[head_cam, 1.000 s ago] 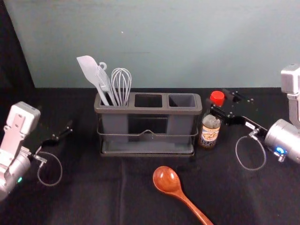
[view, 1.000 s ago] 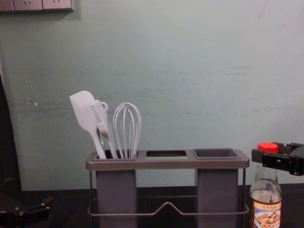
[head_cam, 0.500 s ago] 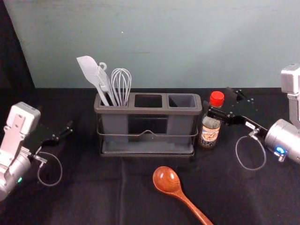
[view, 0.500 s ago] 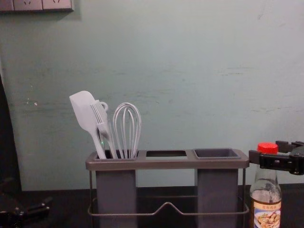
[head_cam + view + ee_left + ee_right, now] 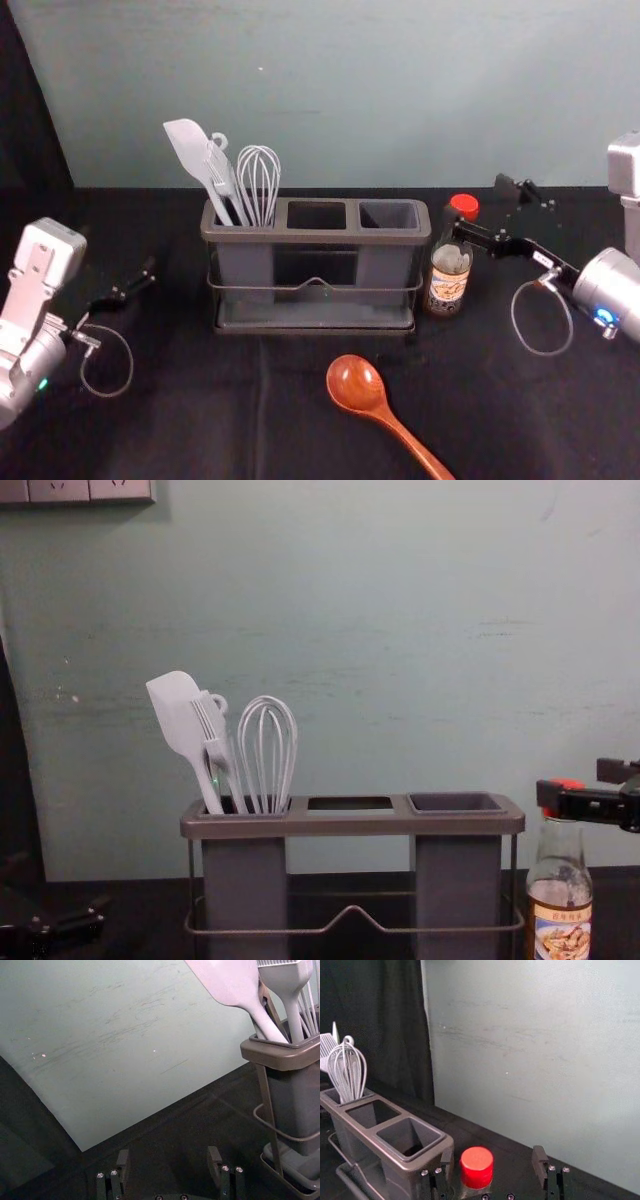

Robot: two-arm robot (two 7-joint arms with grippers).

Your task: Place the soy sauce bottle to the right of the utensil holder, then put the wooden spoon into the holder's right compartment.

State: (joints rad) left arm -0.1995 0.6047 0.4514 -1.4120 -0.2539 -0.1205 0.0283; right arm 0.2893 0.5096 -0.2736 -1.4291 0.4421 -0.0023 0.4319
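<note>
In the head view, the dark-grey plastic utensil holder with a thin wire rail (image 5: pixel 315 236) stands at the centre of the frame. Its left compartment holds a white flat-bladed spatula (image 5: pixel 189 148), a white utensil with a ribbed head (image 5: pixel 222 170) and a pale wire whisk (image 5: pixel 259 180), their heads up.

The clear glass soy sauce bottle with a red cap and a printed label (image 5: pixel 447 285) stands upright right of centre, just beside the holder's right end; in the chest view it is at the lower right. Whether bottle and holder touch, I cannot tell.

The right gripper (image 5: pixel 480 206) reaches in from the right side of the head view, at the height of the bottle's cap. In the right wrist view its jaws are spread wide apart, with the red cap (image 5: pixel 477 1167) showing between them, closer to the jaw on the holder's side and apart from the other.

The reddish-brown wooden spoon (image 5: pixel 355 382) lies on the black cloth (image 5: pixel 190 410) at the lower centre of the head view, bowl towards the holder and handle slanting to the bottom edge.

The left gripper (image 5: pixel 125 290) is parked at the left of the frame, its jaws spread apart with a gap between them.
</note>
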